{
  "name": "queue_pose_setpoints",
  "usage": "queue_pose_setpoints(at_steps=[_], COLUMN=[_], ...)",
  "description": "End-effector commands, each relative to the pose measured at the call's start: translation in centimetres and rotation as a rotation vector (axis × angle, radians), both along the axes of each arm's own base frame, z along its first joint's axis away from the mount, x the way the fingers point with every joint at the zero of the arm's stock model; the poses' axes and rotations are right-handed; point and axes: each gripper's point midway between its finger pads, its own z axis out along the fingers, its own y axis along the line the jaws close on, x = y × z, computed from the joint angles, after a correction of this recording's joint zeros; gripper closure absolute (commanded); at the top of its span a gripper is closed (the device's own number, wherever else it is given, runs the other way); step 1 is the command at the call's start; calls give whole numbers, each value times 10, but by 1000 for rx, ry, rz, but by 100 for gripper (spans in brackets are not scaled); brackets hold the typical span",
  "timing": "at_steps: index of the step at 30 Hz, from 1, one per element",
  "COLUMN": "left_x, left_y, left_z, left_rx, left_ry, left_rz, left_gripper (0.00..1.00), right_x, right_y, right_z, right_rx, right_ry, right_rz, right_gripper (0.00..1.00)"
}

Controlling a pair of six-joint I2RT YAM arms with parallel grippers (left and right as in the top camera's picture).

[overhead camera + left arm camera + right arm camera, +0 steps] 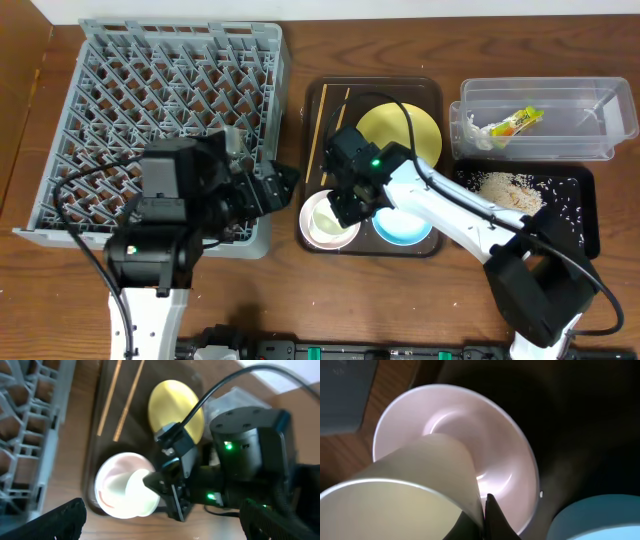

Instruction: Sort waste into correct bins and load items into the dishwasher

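On tray (420, 95): plate (420, 135), cup (405, 490), two chopsticks (109, 397), pink bowl (112, 480), blue bowl (403, 228).

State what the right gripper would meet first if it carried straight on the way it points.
Probably the white-pinkish bowl: the right gripper, shut on the rim of the small white cup, points down into that bowl. Depth is unclear.

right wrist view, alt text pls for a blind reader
The right gripper pinches the rim of a small white cup, tilted over a white-pinkish bowl on a dark tray. A light blue bowl peeks in at lower right.
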Motion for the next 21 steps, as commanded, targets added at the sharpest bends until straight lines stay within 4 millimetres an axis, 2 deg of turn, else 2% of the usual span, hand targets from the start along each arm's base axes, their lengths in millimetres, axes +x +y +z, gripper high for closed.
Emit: queue_pose_setpoints(at_steps=[1,2,7,8,9,10,13,17,21], left_x=[-6,-6,-11,-13,-17,-19,-29,-41,-45], left_y=[-10,-10,-15,-17,-23,-26,-36,-42,-43], left_z=[25,29,55,58,64,67,81,102,107], left_rx=[-218,-255,-455,-486,-535,-561,-636,-709,-731], left_ry=[5,3,-21,-18,-12,-9,-19,-92,-102], left_rz=[-37,-44,-138,-156,-198,-222,-306,-431,-459], left_gripper=[2,2,2,3,3,4,4,3,4], right_x=[13,15,25,23,15,8,-11,-22,-35], right_y=[-2,-2,-20,-23,-27,-28,-27,-22,-17], right_z=[48,61,159,176,213,229,262,277,289], right_rx=[146,189,515,574,714,783,948,1047,1122], right_ry=[-43,-53,-183,-211,-261,-281,-313,-323,-334], right_rz=[20,33,141,173,256,306,439,532,621], right_gripper=[99,99,99,99,99,99,99,99,99])
